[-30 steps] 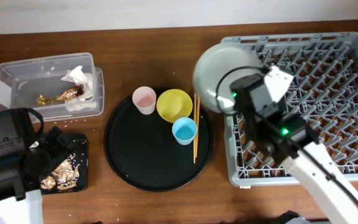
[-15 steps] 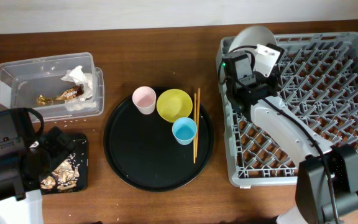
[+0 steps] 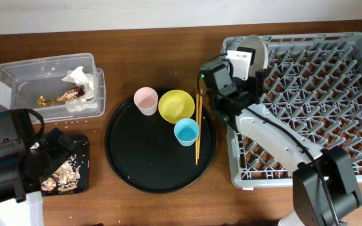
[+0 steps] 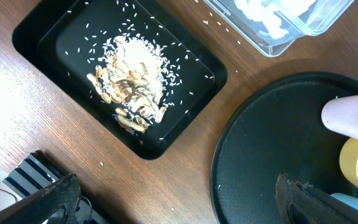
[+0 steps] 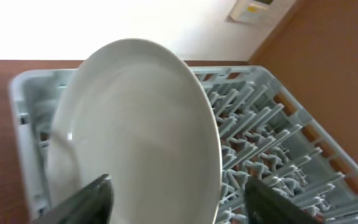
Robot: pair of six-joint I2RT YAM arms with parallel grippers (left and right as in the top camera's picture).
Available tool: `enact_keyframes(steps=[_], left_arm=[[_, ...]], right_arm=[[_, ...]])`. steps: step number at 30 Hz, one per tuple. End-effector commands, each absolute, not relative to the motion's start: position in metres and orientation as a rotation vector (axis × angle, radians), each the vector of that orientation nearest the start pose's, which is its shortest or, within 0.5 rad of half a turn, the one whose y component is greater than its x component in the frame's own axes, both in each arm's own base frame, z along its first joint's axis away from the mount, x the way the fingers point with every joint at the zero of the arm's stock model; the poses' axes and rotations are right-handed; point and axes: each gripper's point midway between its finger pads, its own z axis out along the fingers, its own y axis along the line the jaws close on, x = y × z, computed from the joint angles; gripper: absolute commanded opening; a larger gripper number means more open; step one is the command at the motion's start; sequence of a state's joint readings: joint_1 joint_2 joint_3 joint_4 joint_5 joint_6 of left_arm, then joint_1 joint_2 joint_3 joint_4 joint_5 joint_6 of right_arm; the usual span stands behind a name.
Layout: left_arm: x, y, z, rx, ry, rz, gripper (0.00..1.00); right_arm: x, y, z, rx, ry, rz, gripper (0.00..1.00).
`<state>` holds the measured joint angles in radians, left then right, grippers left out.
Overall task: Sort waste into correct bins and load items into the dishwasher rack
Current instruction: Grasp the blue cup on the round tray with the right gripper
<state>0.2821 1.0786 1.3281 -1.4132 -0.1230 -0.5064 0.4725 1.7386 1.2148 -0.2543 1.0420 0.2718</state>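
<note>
A: Where to look for the grey plate (image 5: 142,124)?
B: In the dishwasher rack (image 3: 332,39), at its far left corner. Stands on edge among the upright pegs, tilted a little, with one broad face toward the right wrist camera. From overhead, seen as a pale rounded shape, partly hidden behind the right gripper.

A: And the right gripper (image 5: 178,202)? Clamped on it?
B: Spread wide, with one finger low at each side of the wrist view and the plate just ahead. Cannot tell whether touching the plate's lower edge or only passing in front of it.

A: The left gripper (image 4: 188,205)?
B: Fingers far apart too, with nothing between them. Hangs over the shallow black tray (image 4: 48,37).

A: What about inside the shallow tray?
B: Brownish food scraps (image 4: 129,93) in a small heap near the middle, and white rice grains (image 4: 138,53) partly heaped beside them, partly scattered over the tray floor.

A: And inside the clear plastic box (image 3: 11,78)?
B: A crumpled white napkin (image 3: 82,78) at the right end, and a small gold-brown wrapper (image 3: 61,96) just beside it, toward the middle.

A: On the round tray?
B: Three vessels close together in the far half: a small pink cup (image 3: 146,100), a yellow bowl (image 3: 176,105) just right of it, and a small light-blue cup (image 3: 186,131) just in front of the bowl. Also a pair of wooden chopsticks (image 3: 198,129), lying side by side along the right part, just beside the blue cup.
</note>
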Motion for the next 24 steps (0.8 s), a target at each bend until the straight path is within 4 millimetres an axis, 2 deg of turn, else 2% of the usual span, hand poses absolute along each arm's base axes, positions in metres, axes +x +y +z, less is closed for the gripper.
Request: enact_keyframes(steps=[1,3,5,7,9,11,12,14,19,20,23,24], left_arm=[[0.201,0.081,0.246,-1.083,2.475,0.096,0.99],[0.201,0.081,0.246,-1.083,2.475,0.096,0.99],[0.201,0.081,0.246,-1.083,2.475,0.096,0.99],[0.201,0.081,0.246,-1.083,2.475,0.096,0.99],[0.201,0.081,0.246,-1.083,2.475,0.096,0.99],[0.201,0.081,0.246,-1.083,2.475,0.096,0.99],[0.201,0.081,0.246,-1.083,2.475,0.096,0.99],[0.201,0.081,0.246,-1.083,2.475,0.096,0.99],[0.201,0.081,0.246,-1.083,2.475,0.096,0.99],[0.201,0.081,0.246,-1.083,2.474,0.096,0.99],[0.201,0.081,0.246,-1.083,2.475,0.096,0.99],[0.201,0.081,0.246,-1.083,2.474,0.096,0.99]], right_arm=[[0.443,0.068,0.199,0.229,2.04,-0.663,0.77],[0.44,0.082,0.216,0.189,2.094,-0.528,0.84],[0.434,0.1,0.252,0.183,2.122,-0.31,0.84],[0.423,0.128,0.284,0.096,2.157,-0.069,0.86],[0.399,0.161,0.309,-0.035,2.201,0.209,0.93],[0.377,0.183,0.314,-0.133,2.236,0.392,0.98],[0.36,0.199,0.309,-0.207,2.284,0.517,1.0],[0.345,0.21,0.292,-0.262,2.377,0.599,0.99],[0.327,0.219,0.227,-0.262,2.657,0.61,0.99],[0.322,0.226,0.215,-0.289,2.702,0.613,1.0],[0.312,0.255,0.193,-0.397,2.741,0.57,0.9],[0.311,0.264,0.183,-0.424,2.74,0.507,0.81]])
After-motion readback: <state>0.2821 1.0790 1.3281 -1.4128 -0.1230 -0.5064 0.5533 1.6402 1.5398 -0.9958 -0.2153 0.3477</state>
